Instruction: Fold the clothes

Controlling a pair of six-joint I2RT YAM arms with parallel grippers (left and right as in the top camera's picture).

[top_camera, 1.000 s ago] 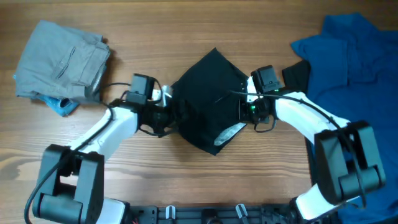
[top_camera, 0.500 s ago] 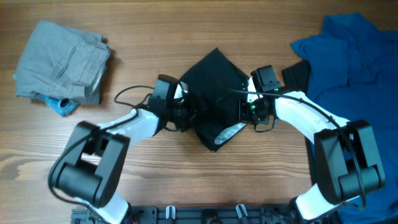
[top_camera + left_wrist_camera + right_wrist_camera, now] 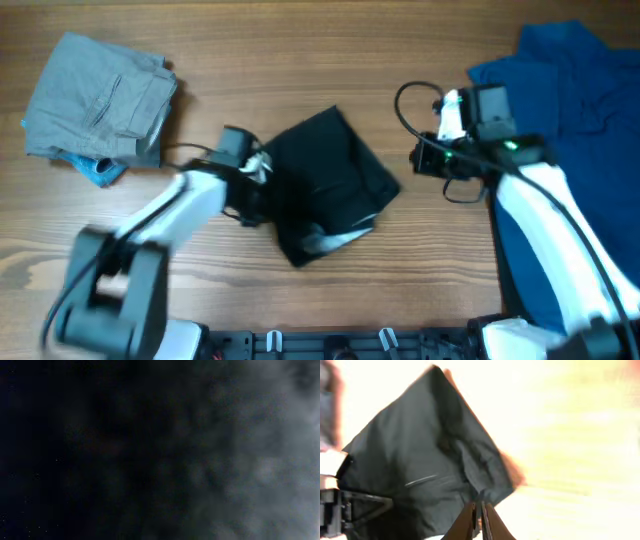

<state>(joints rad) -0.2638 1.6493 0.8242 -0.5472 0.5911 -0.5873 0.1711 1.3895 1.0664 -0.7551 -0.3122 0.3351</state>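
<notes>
The black shorts (image 3: 325, 190) lie on the wooden table (image 3: 300, 50) as a folded, roughly diamond-shaped bundle. A strip of pale lining (image 3: 335, 238) shows at the near edge.

The left gripper (image 3: 262, 178) sits at the left edge of the shorts, touching the cloth. It is blurred from above, and the left wrist view is filled with dark fabric (image 3: 150, 450), but its jaws are clenched on the cloth.

The right gripper (image 3: 418, 162) is just beside the right corner of the shorts, apart from the cloth. In the right wrist view its fingertips (image 3: 480, 517) are pressed close together with nothing between them, and the shorts (image 3: 420, 460) lie ahead of them.

A grey folded garment (image 3: 95, 95) lies well to the left of the shorts, and a large blue shirt (image 3: 570, 90) lies well to their right.
</notes>
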